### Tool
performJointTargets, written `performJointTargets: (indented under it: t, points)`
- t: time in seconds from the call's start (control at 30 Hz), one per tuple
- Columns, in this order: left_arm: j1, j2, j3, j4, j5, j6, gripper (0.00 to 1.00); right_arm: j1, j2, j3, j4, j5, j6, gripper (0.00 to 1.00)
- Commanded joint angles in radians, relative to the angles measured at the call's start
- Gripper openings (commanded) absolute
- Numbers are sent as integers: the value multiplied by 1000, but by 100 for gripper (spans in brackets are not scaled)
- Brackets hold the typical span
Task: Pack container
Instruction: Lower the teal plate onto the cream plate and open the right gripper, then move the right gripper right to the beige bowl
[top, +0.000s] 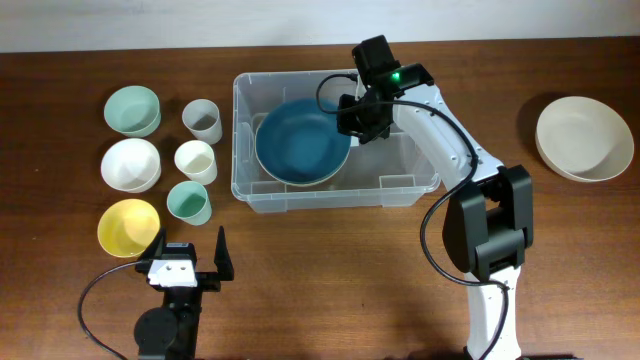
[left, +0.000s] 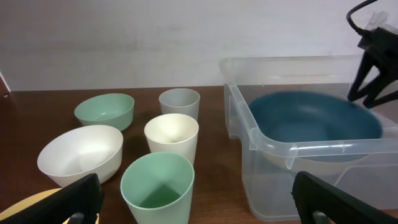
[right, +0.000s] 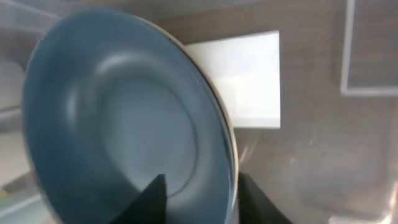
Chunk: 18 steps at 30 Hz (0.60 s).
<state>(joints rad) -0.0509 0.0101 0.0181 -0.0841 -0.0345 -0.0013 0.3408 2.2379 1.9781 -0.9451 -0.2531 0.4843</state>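
Observation:
The clear plastic container (top: 335, 200) stands in the middle of the table, and it also shows in the left wrist view (left: 298, 149). A blue bowl (top: 300, 148) lies in its left half. My right gripper (top: 360, 122) is inside the container at the bowl's right rim. In the right wrist view its fingers (right: 202, 199) are open and straddle the rim of the blue bowl (right: 124, 124), above the white label (right: 242, 81). My left gripper (top: 190, 255) is open and empty near the table's front edge, with a green cup between its fingers' line of sight (left: 199, 205).
Left of the container stand a mint bowl (top: 133, 109), a white bowl (top: 131, 163), a yellow bowl (top: 128, 227), a grey cup (top: 202, 121), a cream cup (top: 196, 160) and a green cup (top: 188, 202). A large cream bowl (top: 584, 138) sits far right.

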Motion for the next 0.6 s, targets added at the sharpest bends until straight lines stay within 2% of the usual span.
performJointTargets:
  t: [0.0,0.07,0.17,0.27,0.43,0.57]
  points:
    - [5,-4,-9,5,-11,-10,100,-1,-2,5,2,-4,-9,39]
    - [5,-4,-9,5,-11,-10,100,-1,-2,5,2,-4,-9,40]
    - [5,-4,-9,5,-11,-10,100,-1,-2,6,3,-4,-9,47]
    - [5,-4,-9,5,-11,-10,100,-2,-3,6,3,-4,-9,48]
    - [5,-4,-9,5,-11,-10,100,-14,-29,37,2,0,-11,70]
    - [5,-4,-9,5,-11,-10,100,-40,-68,118,-17,5,-61,78]
